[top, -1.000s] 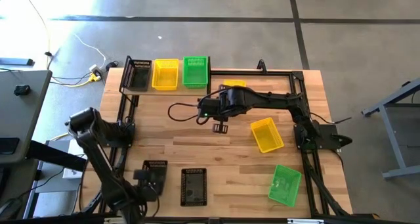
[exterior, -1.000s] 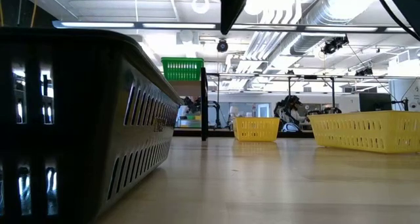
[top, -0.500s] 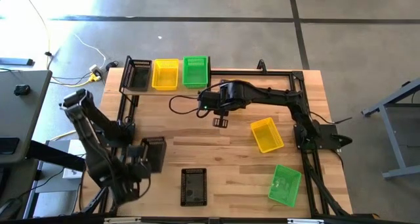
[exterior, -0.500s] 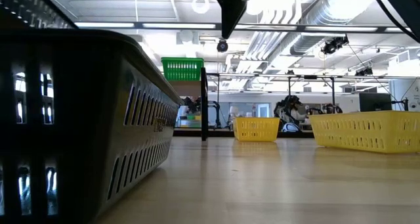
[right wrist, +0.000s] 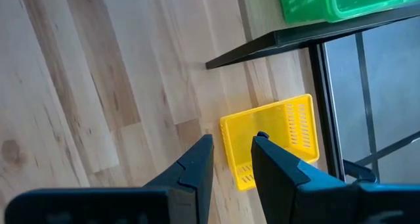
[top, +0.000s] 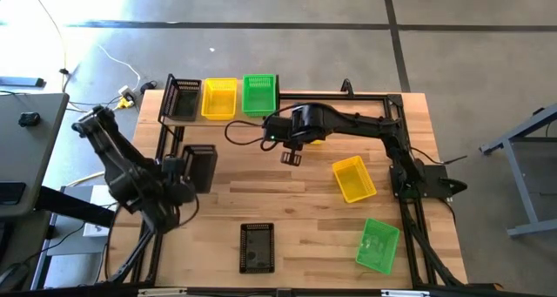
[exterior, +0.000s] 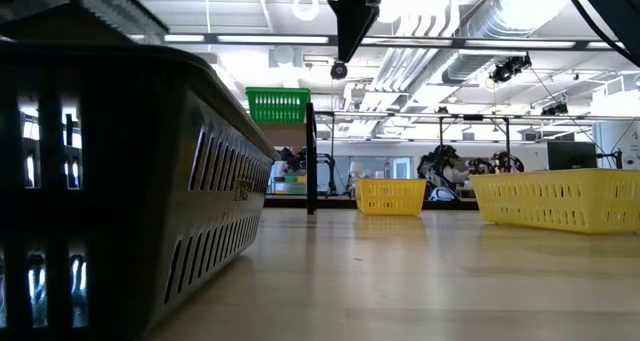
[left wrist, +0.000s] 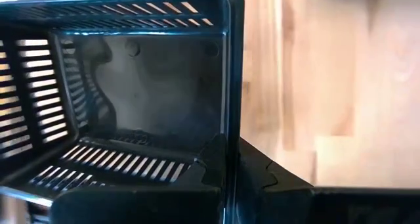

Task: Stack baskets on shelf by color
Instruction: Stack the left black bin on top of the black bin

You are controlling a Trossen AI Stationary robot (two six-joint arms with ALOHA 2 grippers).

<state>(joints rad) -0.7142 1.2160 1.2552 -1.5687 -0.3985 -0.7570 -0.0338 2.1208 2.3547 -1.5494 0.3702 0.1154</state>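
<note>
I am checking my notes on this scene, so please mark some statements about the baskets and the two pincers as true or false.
1. The left pincer holds a black basket. True.
2. The shelf carries only green baskets. False: it carries black, yellow and green ones.
3. The right pincer is open and empty. True.
4. A green basket lies on the tabletop. True.
5. No black basket rests on the tabletop. False: one black basket rests there.

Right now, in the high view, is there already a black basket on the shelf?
Yes, a black basket sits at the shelf's end, beside the yellow basket and the green basket.
</note>
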